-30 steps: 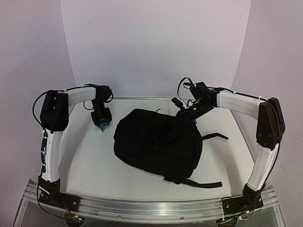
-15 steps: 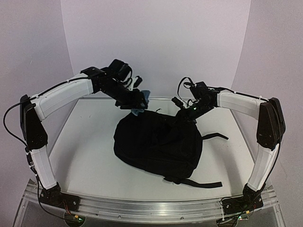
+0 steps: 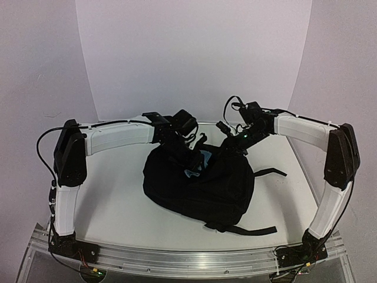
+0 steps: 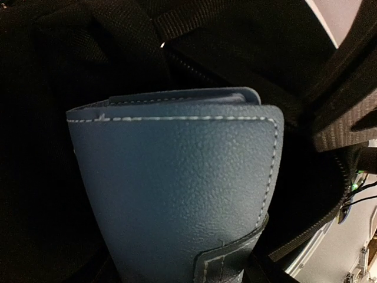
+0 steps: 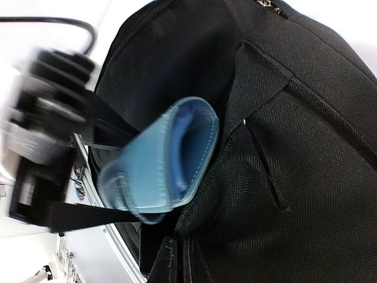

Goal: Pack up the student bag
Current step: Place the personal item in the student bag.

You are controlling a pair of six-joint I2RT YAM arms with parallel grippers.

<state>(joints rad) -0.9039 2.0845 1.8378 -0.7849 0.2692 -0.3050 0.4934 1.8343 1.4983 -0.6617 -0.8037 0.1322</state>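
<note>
Subject of inspection: large black woven-fabric backpack [image 3: 200,188], rounded and slumped soft, lying flat at the middle of the smooth white table [image 3: 118,200]. Its weave is coarse and matte. A flat black webbing strap [image 3: 268,171] trails from the backpack's right flank onto the table, and a second strap lies off its near right corner. The backpack's mouth is at its far edge and stands parted.

Left gripper [image 3: 193,165]: positioned over the far edge of the backpack, at the mouth. It is clamped on a blue pebbled leather-look case [image 4: 177,188] with rounded corners, a folded spine and a line of pale stitching along its border. A narrow stitched closing tab [image 4: 227,259] crosses the case's lower end. From the right wrist view, the black fingers sit one on each narrow side edge of the case. The case's rounded end is tucked into the backpack's mouth, against black fabric, with dark bag fabric bordering it on the left and upper sides in the left wrist view.

Right gripper [image 3: 234,143]: at the far right corner of the backpack, touching the rim of the mouth. Its jaws are pressed fully together. Whether fabric is pinched between them cannot be told; the wrist view shows close woven cloth and a stitched loop.
</note>
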